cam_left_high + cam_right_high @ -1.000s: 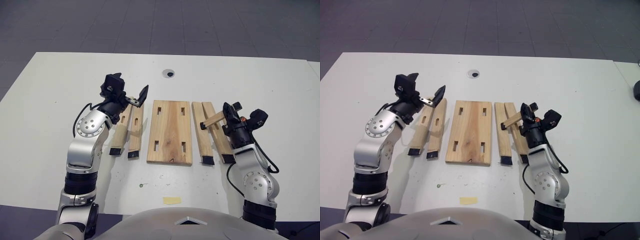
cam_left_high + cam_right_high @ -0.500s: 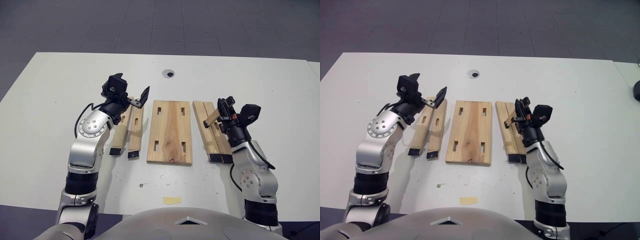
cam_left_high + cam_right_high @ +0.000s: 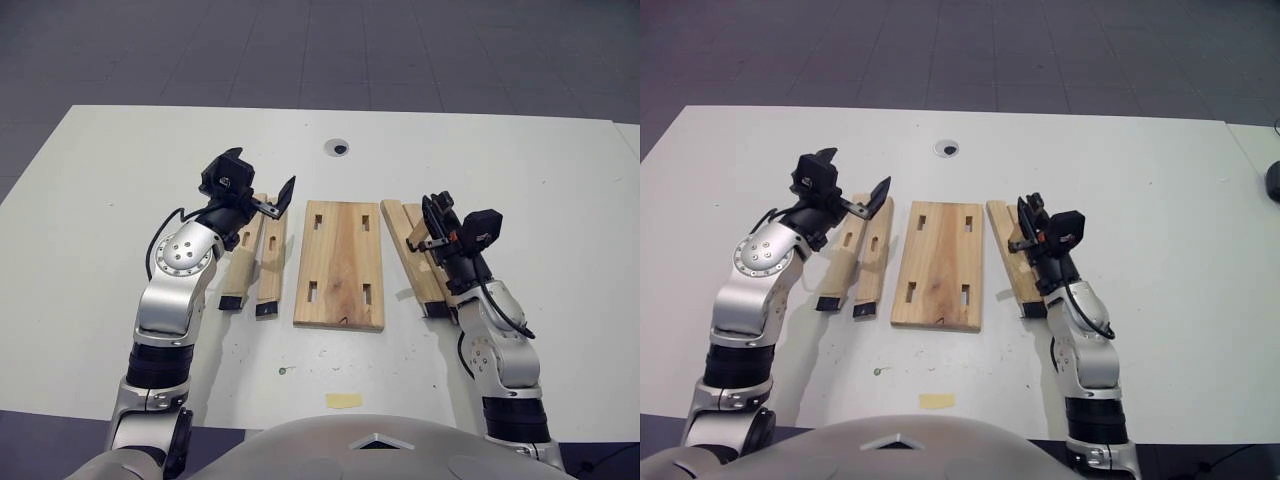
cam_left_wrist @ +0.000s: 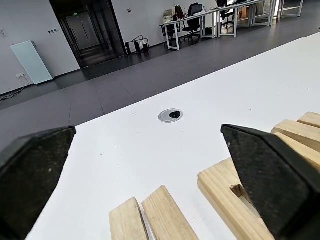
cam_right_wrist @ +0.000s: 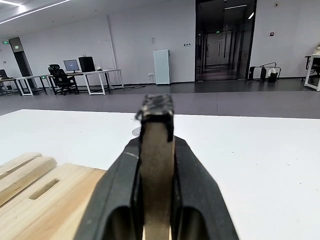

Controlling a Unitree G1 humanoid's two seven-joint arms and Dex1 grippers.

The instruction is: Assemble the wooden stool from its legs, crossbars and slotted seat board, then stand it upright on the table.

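Assembly looks barely begun, with the first crossbar the step in hand. Nearest, the right gripper has its fingers clenched on a short crossbar, held low over the right pair of legs lying flat on the table. The slotted seat board lies flat mid-table. Over the far ends of the left pair of legs, the left gripper hovers, fingers spread and empty. Next, I judge, the crossbar's end needs lining up with a leg's slot
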